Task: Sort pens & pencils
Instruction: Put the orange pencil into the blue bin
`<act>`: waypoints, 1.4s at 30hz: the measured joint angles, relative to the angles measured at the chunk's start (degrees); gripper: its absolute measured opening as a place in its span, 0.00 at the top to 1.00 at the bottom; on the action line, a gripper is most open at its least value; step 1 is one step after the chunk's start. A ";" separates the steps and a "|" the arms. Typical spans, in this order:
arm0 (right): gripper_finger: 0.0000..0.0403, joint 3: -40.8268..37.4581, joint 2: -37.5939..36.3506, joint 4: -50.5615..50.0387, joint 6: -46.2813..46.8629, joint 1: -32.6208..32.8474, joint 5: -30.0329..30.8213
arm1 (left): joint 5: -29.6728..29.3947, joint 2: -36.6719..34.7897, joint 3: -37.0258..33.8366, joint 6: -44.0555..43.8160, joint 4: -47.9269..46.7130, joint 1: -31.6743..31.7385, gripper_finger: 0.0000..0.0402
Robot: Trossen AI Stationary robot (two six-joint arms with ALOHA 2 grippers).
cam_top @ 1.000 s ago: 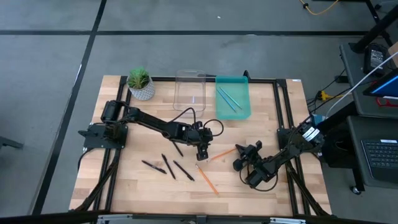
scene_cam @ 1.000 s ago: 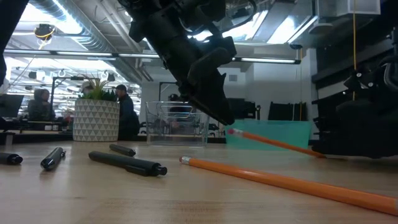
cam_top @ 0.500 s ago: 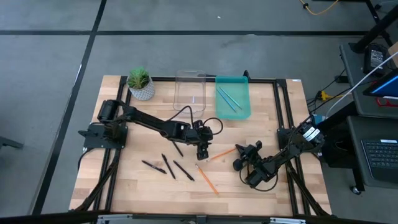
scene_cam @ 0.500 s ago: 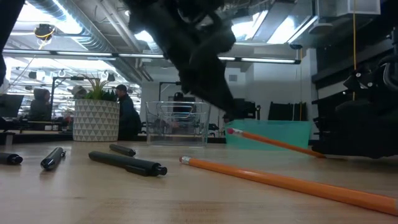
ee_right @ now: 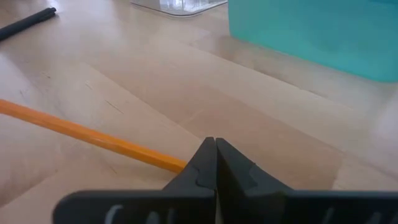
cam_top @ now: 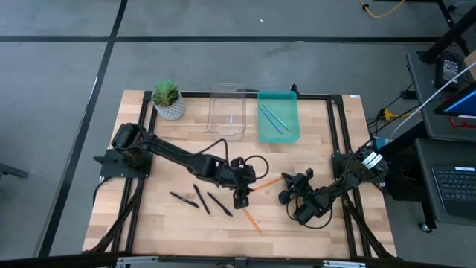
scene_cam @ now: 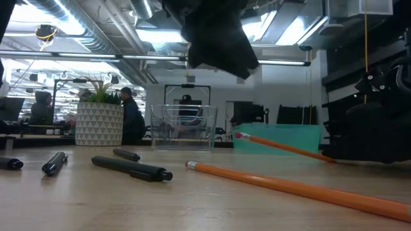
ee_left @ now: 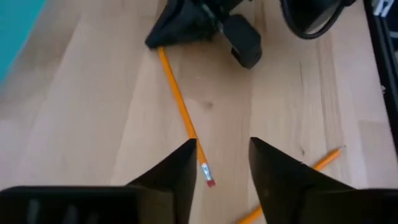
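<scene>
Your left pincer (ee_left: 221, 163) hangs spread over an orange pencil's (ee_left: 180, 112) eraser end raised off the worktop (cam_top: 163, 216) (right pincer (ee_right: 215, 163) pressed together, beside it). Descend off-centre and the pencil may be knocked aside.

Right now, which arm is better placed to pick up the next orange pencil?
The left. The left gripper hangs open right above the eraser end of an orange pencil. The right gripper is shut and rests low at that pencil's far end.
</scene>
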 joint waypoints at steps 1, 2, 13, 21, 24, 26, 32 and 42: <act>1.00 0.00 0.00 -0.02 -0.02 0.02 0.02 | -0.02 0.04 -0.17 -1.26 -0.17 -0.01 0.62; 1.00 0.00 0.00 -0.02 -0.02 0.00 0.04 | -0.10 0.07 -0.29 -1.85 -0.13 -0.02 0.60; 1.00 0.00 0.04 -0.08 -0.04 -0.11 0.07 | -1.72 4.24 -0.40 -1.07 1.87 -0.93 0.53; 1.00 -0.02 0.07 -0.17 -0.09 -0.15 0.00 | -2.01 7.18 -0.38 -1.09 2.34 -0.82 0.54; 1.00 -0.02 0.07 -0.26 -0.13 -0.15 0.00 | -2.22 8.14 -0.34 -1.08 3.36 -0.82 0.54; 1.00 -0.02 0.07 -0.27 -0.15 -0.15 -0.02 | -2.48 8.22 -0.51 -1.08 2.31 -0.82 0.54; 1.00 -0.02 0.07 -0.45 -0.28 -0.15 -0.04 | -3.12 10.65 -0.51 -1.33 3.25 -0.69 0.54; 1.00 -0.02 0.07 -0.65 -0.28 -0.15 -0.15 | -2.52 11.76 -0.38 -1.36 3.85 1.25 0.54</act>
